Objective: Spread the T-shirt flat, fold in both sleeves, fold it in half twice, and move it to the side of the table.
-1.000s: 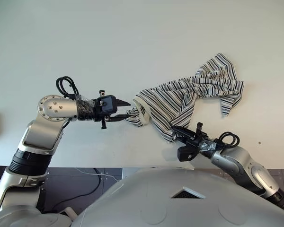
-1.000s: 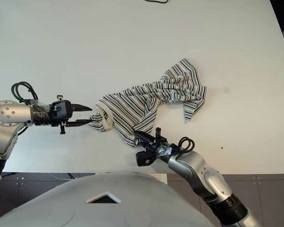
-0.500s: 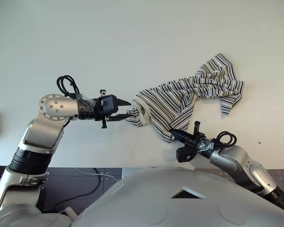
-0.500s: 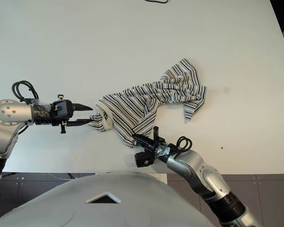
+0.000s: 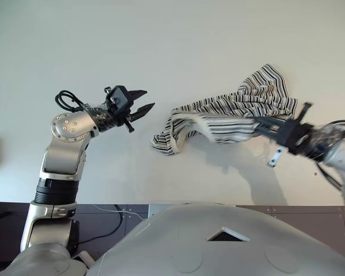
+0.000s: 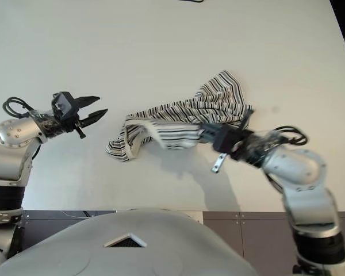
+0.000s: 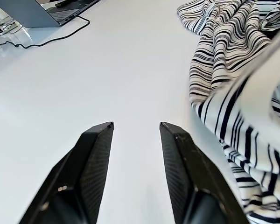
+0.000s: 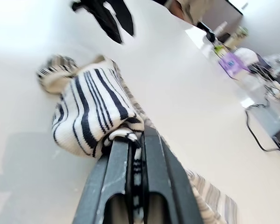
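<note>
The striped T-shirt point(image 5: 230, 112) lies crumpled on the white table point(image 5: 161, 46), right of centre. Its left end point(image 5: 164, 142) rests on the surface in a bunch. My right gripper point(image 5: 260, 124) is shut on a fold of the shirt's near edge and holds it lifted above the table; the wrist view shows the fingers point(image 8: 151, 154) pinching the striped cloth point(image 8: 91, 112). My left gripper point(image 5: 140, 104) is open and holds nothing, raised a short way left of the shirt. Its fingers point(image 7: 95, 154) point across bare table, with the shirt point(image 7: 233, 70) beside them.
A laptop point(image 7: 46, 10) and a black cable point(image 7: 42, 43) sit at the table's far side. Bottles and a purple item point(image 8: 231, 60) stand along another edge. The table's front edge point(image 5: 103, 201) runs close below both arms. Bare table surrounds the shirt.
My right gripper swung up and to the right, dragging the shirt's near edge with it. My left gripper drew back from the shirt's left end, rising up and to the left.
</note>
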`<state>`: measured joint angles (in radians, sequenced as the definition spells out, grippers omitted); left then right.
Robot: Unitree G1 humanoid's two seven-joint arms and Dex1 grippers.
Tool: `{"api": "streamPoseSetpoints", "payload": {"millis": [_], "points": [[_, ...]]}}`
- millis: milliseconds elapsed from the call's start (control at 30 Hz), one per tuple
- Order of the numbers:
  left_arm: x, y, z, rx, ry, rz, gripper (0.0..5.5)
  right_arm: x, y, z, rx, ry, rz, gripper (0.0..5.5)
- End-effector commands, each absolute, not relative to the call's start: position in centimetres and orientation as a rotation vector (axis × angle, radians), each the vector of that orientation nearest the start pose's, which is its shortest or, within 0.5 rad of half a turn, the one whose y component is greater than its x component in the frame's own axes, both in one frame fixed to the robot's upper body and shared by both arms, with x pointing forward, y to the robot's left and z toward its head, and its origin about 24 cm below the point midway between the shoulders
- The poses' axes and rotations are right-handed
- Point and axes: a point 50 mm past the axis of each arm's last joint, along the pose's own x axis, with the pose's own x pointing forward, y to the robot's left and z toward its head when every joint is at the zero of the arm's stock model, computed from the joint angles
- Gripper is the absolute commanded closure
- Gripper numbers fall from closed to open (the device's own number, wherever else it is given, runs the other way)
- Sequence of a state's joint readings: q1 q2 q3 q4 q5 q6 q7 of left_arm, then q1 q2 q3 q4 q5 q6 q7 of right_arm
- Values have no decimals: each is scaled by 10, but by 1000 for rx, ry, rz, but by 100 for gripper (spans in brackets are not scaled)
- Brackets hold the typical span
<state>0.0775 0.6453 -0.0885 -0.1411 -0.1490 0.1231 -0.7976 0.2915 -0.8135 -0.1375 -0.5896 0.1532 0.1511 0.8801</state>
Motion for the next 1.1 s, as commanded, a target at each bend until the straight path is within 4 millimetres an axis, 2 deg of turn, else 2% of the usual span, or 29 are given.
{"api": "streamPoseSetpoints", "payload": {"millis": [33,100,200,333,433,500,733,933,1100], "points": [[201,193,42,474,304,-932,366,196,-258,141,-768,212,877,538],[197,187,41,480,297,-955,366,201,-273,141,-792,236,851,538],[191,178,42,518,278,-1017,366,202,-281,131,-834,281,880,538],[173,163,51,635,215,-1195,366,196,-267,115,-852,291,958,538],[153,159,59,600,251,-1378,366,188,-261,106,-842,298,971,538],[144,155,63,539,279,-1440,366,185,-258,103,-839,302,972,538],[129,129,48,439,299,-1464,366,187,-250,106,-835,301,1031,538],[128,119,29,591,288,-1498,366,190,-246,108,-848,292,1062,538],[132,119,18,718,260,-1486,366,189,-243,107,-844,289,1069,538]]}}
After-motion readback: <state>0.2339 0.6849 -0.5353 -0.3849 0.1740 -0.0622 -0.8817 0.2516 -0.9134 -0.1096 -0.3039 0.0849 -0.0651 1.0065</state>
